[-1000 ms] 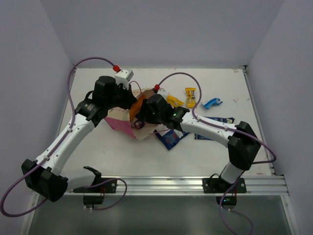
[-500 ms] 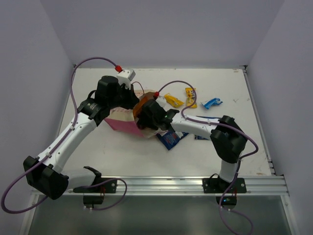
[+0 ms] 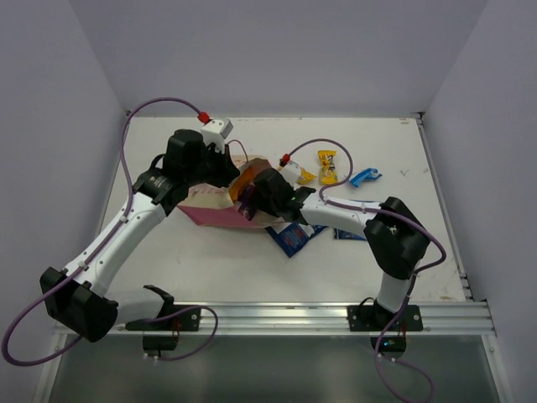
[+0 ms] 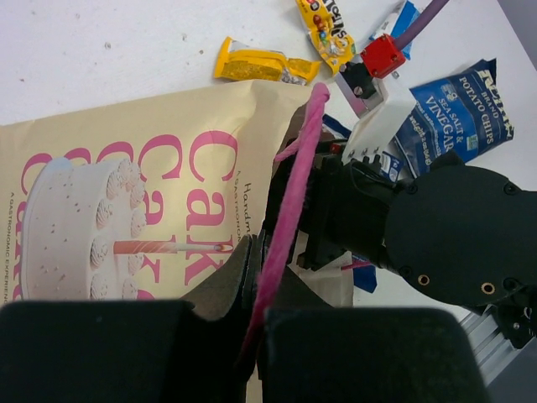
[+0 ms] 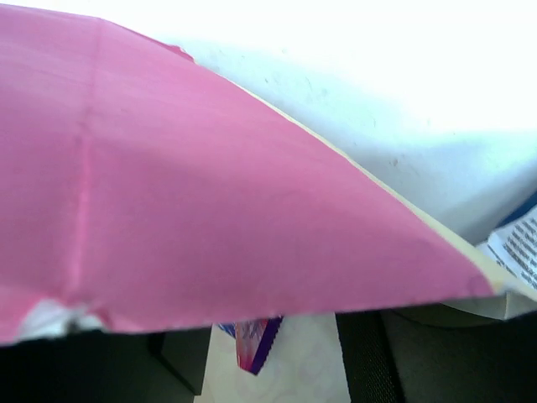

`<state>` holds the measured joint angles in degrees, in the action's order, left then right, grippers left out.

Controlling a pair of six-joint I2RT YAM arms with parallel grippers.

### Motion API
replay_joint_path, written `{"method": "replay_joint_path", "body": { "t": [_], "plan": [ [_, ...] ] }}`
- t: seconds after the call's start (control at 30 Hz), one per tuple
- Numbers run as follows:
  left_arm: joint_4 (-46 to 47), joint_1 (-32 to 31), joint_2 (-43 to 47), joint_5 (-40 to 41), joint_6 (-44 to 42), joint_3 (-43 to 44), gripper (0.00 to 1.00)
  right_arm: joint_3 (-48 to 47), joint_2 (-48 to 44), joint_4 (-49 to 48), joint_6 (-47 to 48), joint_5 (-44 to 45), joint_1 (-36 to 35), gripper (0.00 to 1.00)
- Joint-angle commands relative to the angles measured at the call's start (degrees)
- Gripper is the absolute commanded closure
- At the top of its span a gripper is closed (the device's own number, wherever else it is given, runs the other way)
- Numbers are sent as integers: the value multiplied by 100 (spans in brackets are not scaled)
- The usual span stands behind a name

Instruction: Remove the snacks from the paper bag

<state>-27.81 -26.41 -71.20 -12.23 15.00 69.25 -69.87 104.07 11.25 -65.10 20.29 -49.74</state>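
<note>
**Paper bag** (image 3: 201, 198): laid on its side left of the table (image 3: 168, 269) centre. Its pink handle (image 4: 295, 180) is pinched in the left gripper (image 4: 258, 281), whose fingers are pressed together.

**Taken out, loose on the table:** near yellow packet (image 3: 300, 174), far yellow packet (image 3: 327, 166), small blue packet (image 3: 364, 176), and two dark blue packets (image 3: 291, 238).

**Not yet out:**
- Orange pouch (image 3: 243, 176), at the bag mouth.
- Purple packet (image 5: 252, 342), seen by the right gripper (image 5: 273, 361) under the pink side panel. Whether it is gripped cannot be told.

**Progress:** judged over half done.
</note>
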Motion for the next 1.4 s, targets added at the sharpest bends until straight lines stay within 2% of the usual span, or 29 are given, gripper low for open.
{"method": "replay_joint_path", "body": {
  "t": [0.0, 0.13, 0.23, 0.33, 0.37, 0.47, 0.5, 0.73, 0.93, 1.0, 1.17, 1.27, 1.37],
  "plan": [
    [189, -13, 45, -69, -85, 246, 100, -88, -98, -412, 190, 502, 25, 43],
    [188, -13, 45, -122, -86, 255, 100, -334, 262, -545, 401, 195, 25, 46],
    [180, -4, 62, -131, -103, 282, 100, -466, 465, -597, 489, 89, 25, 52],
    [189, -13, 62, -104, -138, 299, 100, -440, 456, -737, 647, 124, 25, 69],
    [171, -13, 62, -87, -147, 299, 100, -397, 369, -755, 735, 150, 25, 80],
    [171, -13, 45, -8, -173, 247, 100, -248, 1, -878, 989, 221, 25, 97],
    [171, -13, 36, 27, -182, 238, 100, -203, -123, -913, 1069, 229, 25, 100],
    [110, -13, -78, 537, -217, 167, 100, 148, -1660, -791, 2123, -60, 34, 100],
    [127, -4, -157, 695, -270, 194, 100, 377, -3249, -388, 2976, -956, 262, 100],
    [127, -13, -175, 704, -296, 211, 100, 377, -3594, -71, 3135, -1053, 534, 100],
    [4, -4, -158, 774, -384, 229, 100, 790, -4746, 71, 3214, -1011, 1825, 100],
    [-57, -4, -131, 810, -428, 238, 100, 834, -5001, 88, 3276, -1010, 2660, 100],
    [-110, -4, -105, 792, -481, 264, 100, 720, -4880, 89, 3250, -1028, 3484, 100]
  ]
}}
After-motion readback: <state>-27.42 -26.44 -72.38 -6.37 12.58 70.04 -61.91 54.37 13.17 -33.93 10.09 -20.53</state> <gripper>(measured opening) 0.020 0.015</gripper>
